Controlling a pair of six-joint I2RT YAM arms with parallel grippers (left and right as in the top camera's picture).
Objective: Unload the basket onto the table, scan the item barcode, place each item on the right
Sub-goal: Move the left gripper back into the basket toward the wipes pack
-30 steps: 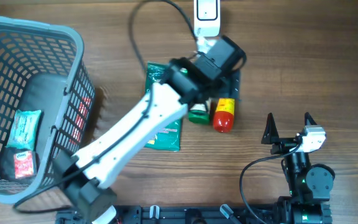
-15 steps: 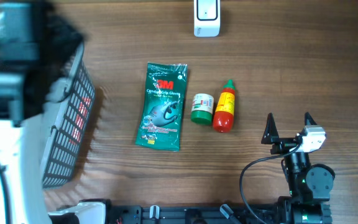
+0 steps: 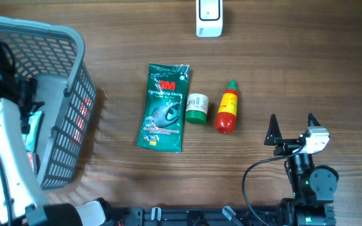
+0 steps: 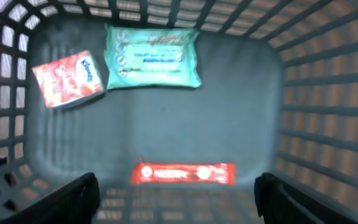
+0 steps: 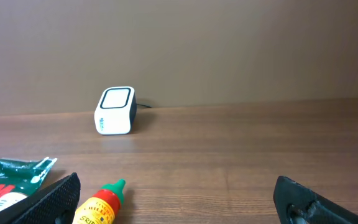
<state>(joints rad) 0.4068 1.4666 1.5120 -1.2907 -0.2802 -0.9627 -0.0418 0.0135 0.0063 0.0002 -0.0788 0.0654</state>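
Left fingers now over basket

We log a wooden table, mid-brown, with its grain running across the frame in the overhead view. In the right wrist view we see a plain tan wall behind its far edge, rising out of frame. Light is even and soft. Shadows on the wood are faint and blurred.

Hemmed in left by basket walls (flat packets on its floor); open wood between scanner and sauce bottle.
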